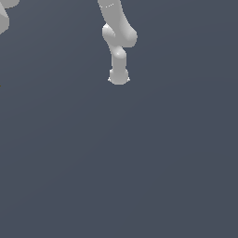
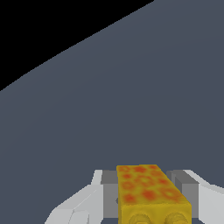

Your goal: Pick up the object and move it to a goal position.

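In the wrist view the object [image 2: 146, 188], a yellow block with orange-red blotches on its top face, sits between my two grey finger pads [image 2: 109, 192]. The pads press against its sides, so my gripper [image 2: 148, 194] is shut on it. In the exterior view the white arm comes down from the top, and my gripper [image 1: 118, 79] hangs well above the grey floor. The object does not show in that view; the hand hides it.
A flat grey floor [image 1: 119, 176] fills both views. A white rounded shape [image 1: 3, 14] shows at the exterior view's top left corner. In the wrist view the floor ends at a straight edge with black beyond [image 2: 43, 26].
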### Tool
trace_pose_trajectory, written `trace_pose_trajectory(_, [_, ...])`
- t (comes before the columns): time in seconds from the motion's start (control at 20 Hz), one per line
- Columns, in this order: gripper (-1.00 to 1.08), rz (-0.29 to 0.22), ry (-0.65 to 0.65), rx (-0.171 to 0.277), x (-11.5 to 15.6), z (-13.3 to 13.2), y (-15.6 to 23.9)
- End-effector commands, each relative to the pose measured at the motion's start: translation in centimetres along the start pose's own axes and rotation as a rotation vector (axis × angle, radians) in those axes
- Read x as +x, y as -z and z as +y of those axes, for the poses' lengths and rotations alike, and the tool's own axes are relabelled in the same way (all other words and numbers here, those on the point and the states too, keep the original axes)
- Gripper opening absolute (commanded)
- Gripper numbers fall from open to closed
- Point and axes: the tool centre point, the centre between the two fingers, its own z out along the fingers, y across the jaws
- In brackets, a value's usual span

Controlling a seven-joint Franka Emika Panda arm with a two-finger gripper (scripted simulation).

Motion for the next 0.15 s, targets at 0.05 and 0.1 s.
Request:
trace_pose_trajectory(0.05, [-1.00,0.004,0.004,0.006,0.33,0.03,0.29])
trace_pose_trajectory(0.1, [-1.00,0.004,0.004,0.006,0.34,0.04,0.29])
